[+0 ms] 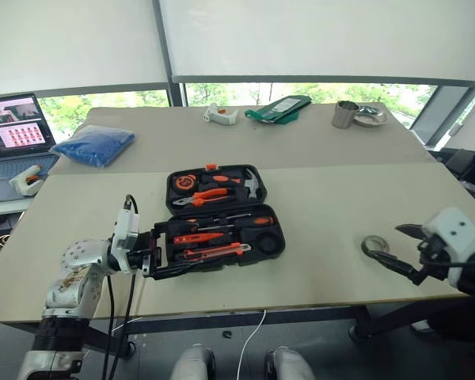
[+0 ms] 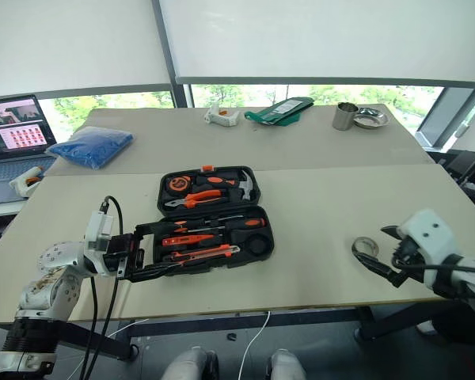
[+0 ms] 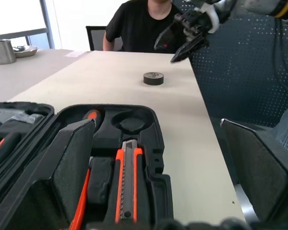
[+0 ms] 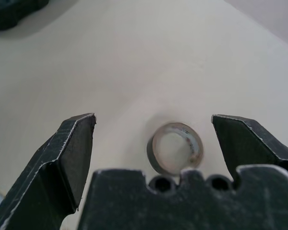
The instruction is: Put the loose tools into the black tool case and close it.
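Grey tape roll [image 4: 174, 148] lies flat on the table [image 1: 324, 269], well apart from the open black tool case [image 1: 222, 212], the last loose tool out. Right gripper [image 4: 153, 139] hangs over it, jaws wide, empty. Left gripper [image 1: 162, 252] sits at the case's near-left edge, jaws wide, empty. Risk: flat roll skids or tips if the fingers close off-centre, or rolls off the table edge close by.

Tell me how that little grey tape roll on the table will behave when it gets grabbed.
The tape roll is a small hollow ring, so probably light and fairly stiff. It lies flat, so it shouldn't roll; tipped on edge, it might. A side nudge would likely slide it across the smooth table.
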Robot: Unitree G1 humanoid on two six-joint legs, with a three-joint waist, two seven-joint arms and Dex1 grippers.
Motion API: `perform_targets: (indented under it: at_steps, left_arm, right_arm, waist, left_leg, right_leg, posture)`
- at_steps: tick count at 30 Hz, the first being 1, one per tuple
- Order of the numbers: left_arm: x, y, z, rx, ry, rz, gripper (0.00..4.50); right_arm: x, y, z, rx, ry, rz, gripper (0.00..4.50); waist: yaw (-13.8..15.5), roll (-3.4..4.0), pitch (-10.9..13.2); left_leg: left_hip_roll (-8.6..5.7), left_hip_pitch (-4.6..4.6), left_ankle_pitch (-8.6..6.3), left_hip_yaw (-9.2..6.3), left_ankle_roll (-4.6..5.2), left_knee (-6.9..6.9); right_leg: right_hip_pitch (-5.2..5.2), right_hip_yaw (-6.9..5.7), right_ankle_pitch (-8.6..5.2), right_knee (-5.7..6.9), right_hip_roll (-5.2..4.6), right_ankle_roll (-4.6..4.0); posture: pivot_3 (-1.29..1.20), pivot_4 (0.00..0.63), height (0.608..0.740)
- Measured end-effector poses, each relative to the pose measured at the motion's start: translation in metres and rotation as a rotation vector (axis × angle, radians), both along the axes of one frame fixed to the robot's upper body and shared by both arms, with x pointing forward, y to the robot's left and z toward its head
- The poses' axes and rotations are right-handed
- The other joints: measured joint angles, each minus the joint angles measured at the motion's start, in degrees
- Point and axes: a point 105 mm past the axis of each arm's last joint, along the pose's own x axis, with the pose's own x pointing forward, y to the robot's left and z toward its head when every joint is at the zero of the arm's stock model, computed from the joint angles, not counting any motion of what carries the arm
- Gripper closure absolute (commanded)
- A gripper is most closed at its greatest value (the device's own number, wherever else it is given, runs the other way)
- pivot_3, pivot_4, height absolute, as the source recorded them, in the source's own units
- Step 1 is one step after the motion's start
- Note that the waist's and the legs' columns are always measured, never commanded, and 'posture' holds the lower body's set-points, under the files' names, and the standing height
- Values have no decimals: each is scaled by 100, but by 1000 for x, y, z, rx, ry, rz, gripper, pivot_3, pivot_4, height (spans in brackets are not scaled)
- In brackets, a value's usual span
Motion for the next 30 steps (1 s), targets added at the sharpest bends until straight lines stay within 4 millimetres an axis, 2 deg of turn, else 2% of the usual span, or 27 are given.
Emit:
perform_targets:
  at_steps: [4, 11, 14, 25, 28, 30]
  left_arm:
    - [-1, -3, 0, 2, -5, -9, 13]
    - [-2, -2, -2, 5, -4, 9, 13]
    - [-3, -1, -1, 8, -6, 11, 0]
    - [-3, -1, 0, 14, -15, 10, 0]
    - [-4, 0, -2, 14, -11, 12, 0]
    - [-6, 1, -4, 14, -10, 15, 0]
  right_arm:
    - [2, -4, -19, -54, 147, -14, 0]
    - [12, -15, -39, -117, 249, -52, 0]
    - [21, -16, -39, -121, 231, -40, 760]
    - [38, -25, -41, -148, 211, -28, 4472]
    - [38, -19, -38, -140, 204, 44, 4472]
    - [36, -3, -34, -126, 199, 151, 4472]
  waist:
    - [24, -1, 0]
    - [-14, -5, 3]
    - [-34, -5, 3]
    - [-35, -6, 3]
    - [-39, -6, 3]
    - [-50, -5, 4]
  left_leg:
    - [-7, -19, -31, 6, 15, 5]
    - [-7, -17, -36, 10, 21, 10]
    - [-4, -11, -36, 10, 20, 15]
    - [-2, -6, -35, 13, 20, 27]
    - [0, -7, -36, 14, 20, 26]
    - [5, -8, -36, 15, 20, 26]
  right_leg:
    - [-8, 2, 13, -9, -5, 26]
    - [-7, 3, -1, -11, -6, 50]
    - [-1, 4, 2, -11, -4, 45]
    - [6, 6, 5, -11, -5, 38]
    - [4, 7, 9, -9, -2, 45]
    - [0, 8, 10, -7, 2, 46]
  posture:
    - [0, 150, 740]
    - [0, 150, 740]
    - [0, 150, 740]
    - [0, 150, 740]
    - [0, 150, 740]
    - [0, 150, 740]
